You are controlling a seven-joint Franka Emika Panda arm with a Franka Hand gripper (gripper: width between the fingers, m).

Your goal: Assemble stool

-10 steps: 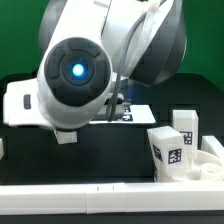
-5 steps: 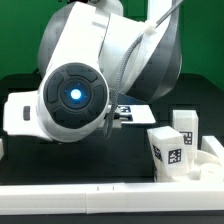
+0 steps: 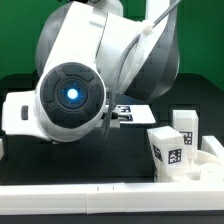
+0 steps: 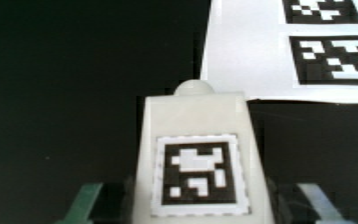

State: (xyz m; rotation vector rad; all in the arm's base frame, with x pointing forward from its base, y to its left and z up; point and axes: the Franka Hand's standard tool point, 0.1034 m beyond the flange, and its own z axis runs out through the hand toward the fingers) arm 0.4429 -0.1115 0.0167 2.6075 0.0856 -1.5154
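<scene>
**Exterior view.** I see the large white robot arm (image 3: 90,70), with a round blue-lit cap, filling the frame above the black table (image 3: 70,165). A long white rail (image 3: 90,195) runs along the near edge. The thin flat white marker board (image 3: 133,112) lies behind the arm. Two chunky white plastic stool legs (image 3: 168,150) with black-and-white square tags stand upright, just beside each other, at the exterior view's right.

**Wrist view.** A third tagged white leg (image 4: 194,150) sits between the gripper (image 4: 202,197) fingers (image 4: 101,198), near the marker board's edge. The jaws are partly closed and grasp this leg.
</scene>
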